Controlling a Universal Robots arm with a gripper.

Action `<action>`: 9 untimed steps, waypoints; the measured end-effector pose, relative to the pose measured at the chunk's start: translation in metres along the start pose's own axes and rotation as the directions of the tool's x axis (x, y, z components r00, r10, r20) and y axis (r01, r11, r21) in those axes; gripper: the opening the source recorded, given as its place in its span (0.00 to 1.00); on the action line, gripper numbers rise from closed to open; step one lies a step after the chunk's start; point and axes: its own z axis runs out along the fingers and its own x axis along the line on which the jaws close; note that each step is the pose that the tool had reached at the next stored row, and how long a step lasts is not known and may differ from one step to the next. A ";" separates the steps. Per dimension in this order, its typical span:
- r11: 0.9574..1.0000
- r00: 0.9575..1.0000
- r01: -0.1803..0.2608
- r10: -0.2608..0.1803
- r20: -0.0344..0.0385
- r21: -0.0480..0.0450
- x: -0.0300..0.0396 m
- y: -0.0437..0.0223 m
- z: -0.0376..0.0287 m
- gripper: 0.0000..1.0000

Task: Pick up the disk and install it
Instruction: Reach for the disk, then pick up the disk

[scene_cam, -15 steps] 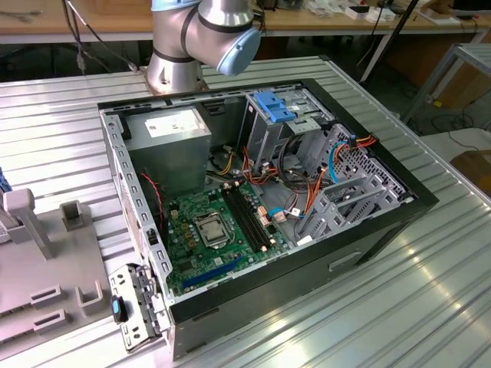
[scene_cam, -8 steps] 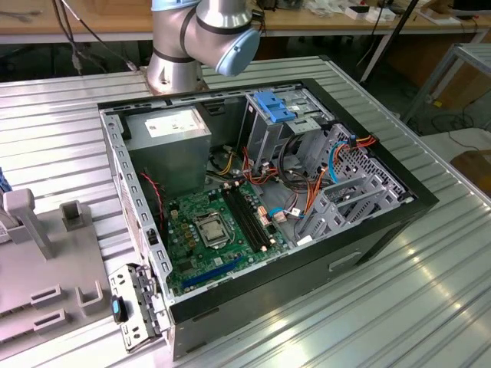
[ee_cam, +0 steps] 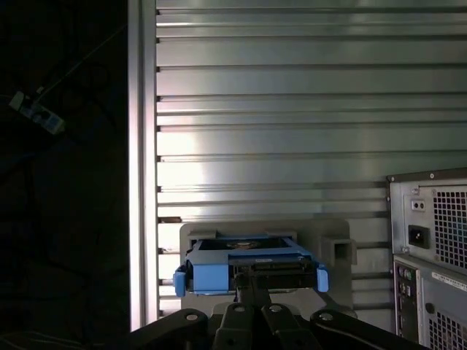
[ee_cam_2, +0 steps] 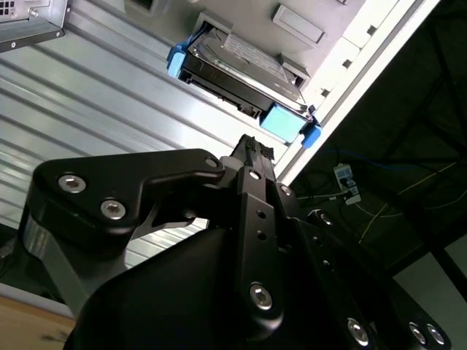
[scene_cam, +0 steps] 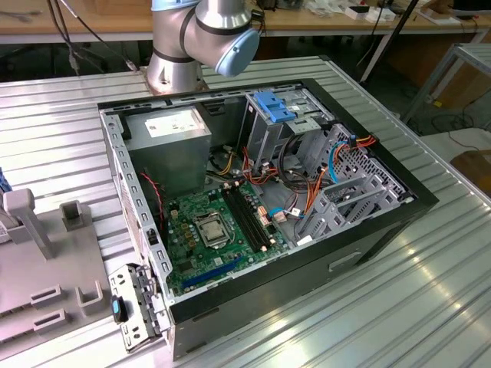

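Disk flat on a pale grey holder near the edge of the ribbed metal table, dark drive body edged by its bright blue frame, blue tab and connector end turned toward the gripper in the first wrist view. Same disk in the second wrist view, metal top face upward, blue corners at both ends, seated on the holder. Gripper close in front of that end and apart from it, so far as the second wrist view tells, with bare table alongside. Jaws clenched together on nothing. Back panel of the computer case just beside the holder, with vents and a power socket. In the exterior view: computer case lying open on the table, green motherboard on its floor, grey power supply box with a white label in the far corner, light-blue slotted bracket atop the drive cage, orange and red cables beside the cage, robot arm rising behind the case.
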 end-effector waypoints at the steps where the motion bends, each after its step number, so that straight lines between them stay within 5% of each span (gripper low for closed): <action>1: 1.000 1.000 0.000 0.000 0.000 0.000 0.0000 0.0000 0.0000 0.11; 9: 1.000 1.000 0.000 0.000 0.000 0.000 0.0003 0.0000 0.0000 0.11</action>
